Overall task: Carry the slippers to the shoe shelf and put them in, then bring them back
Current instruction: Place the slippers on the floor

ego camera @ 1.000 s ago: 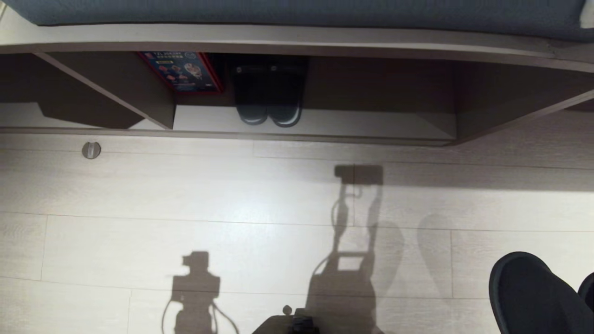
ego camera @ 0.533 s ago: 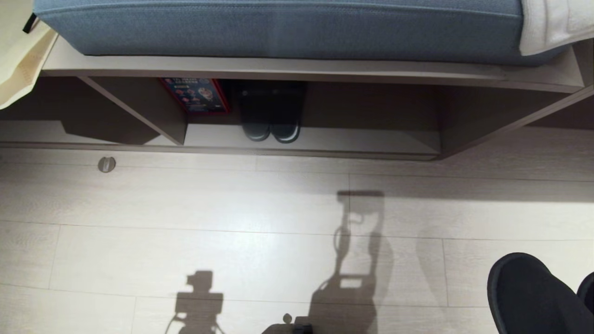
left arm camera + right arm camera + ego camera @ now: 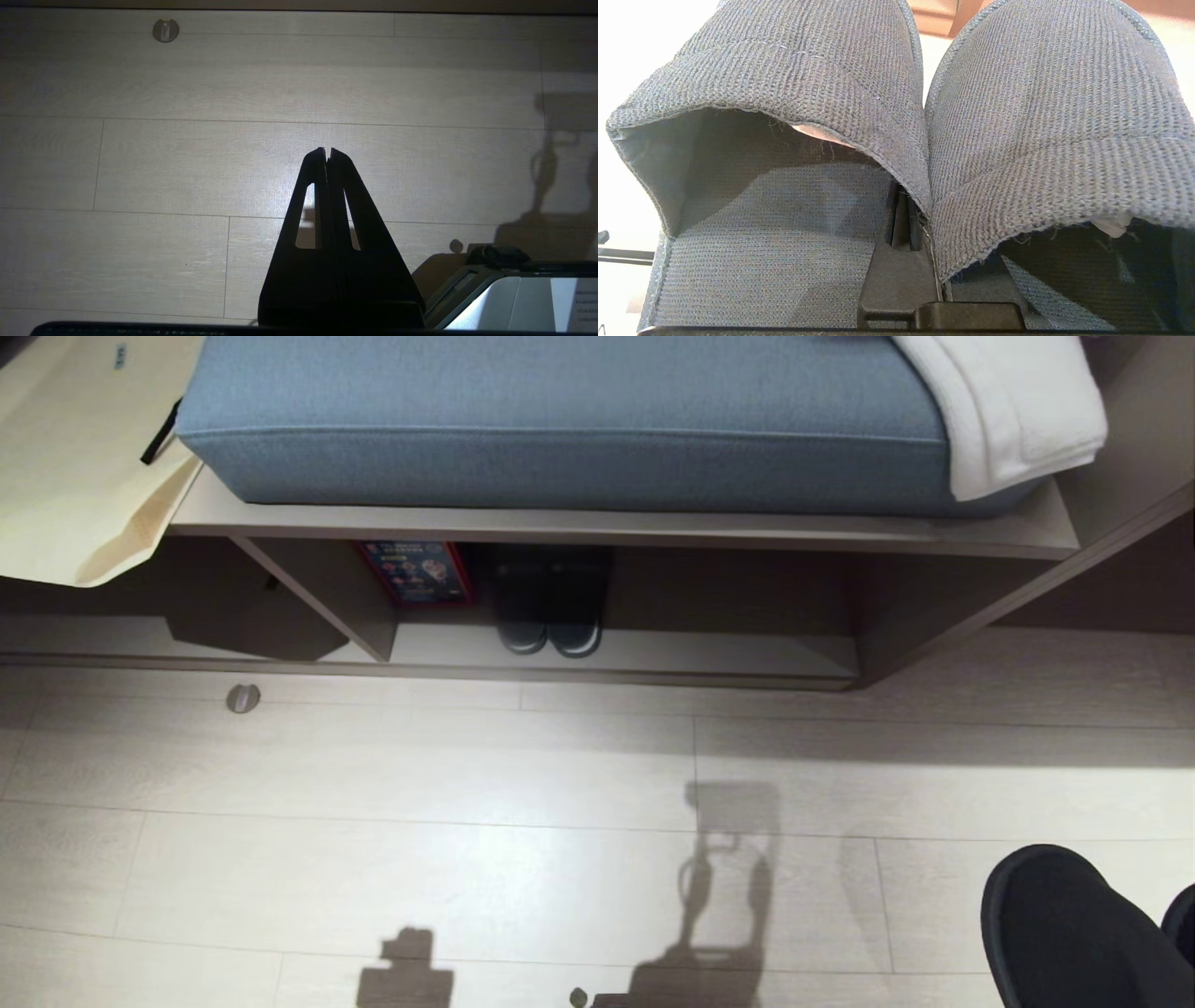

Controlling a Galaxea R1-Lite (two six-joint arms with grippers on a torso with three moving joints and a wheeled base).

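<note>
Red-framed printed card point(image 3: 416, 573) in the shoe shelf point(image 3: 653, 658), its lettering too small to read

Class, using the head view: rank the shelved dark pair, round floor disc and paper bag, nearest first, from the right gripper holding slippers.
1. Dark pair, inside the shoe shelf, ahead-left.
2. Floor disc, before the shelf, further left.
3. Paper bag, far left, highest.

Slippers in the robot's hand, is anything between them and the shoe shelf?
Nothing visible on the floor between the slippers and the shoe shelf. Inside it, a dark pair stands beside a colourful box; the space to their right looks free.
</note>
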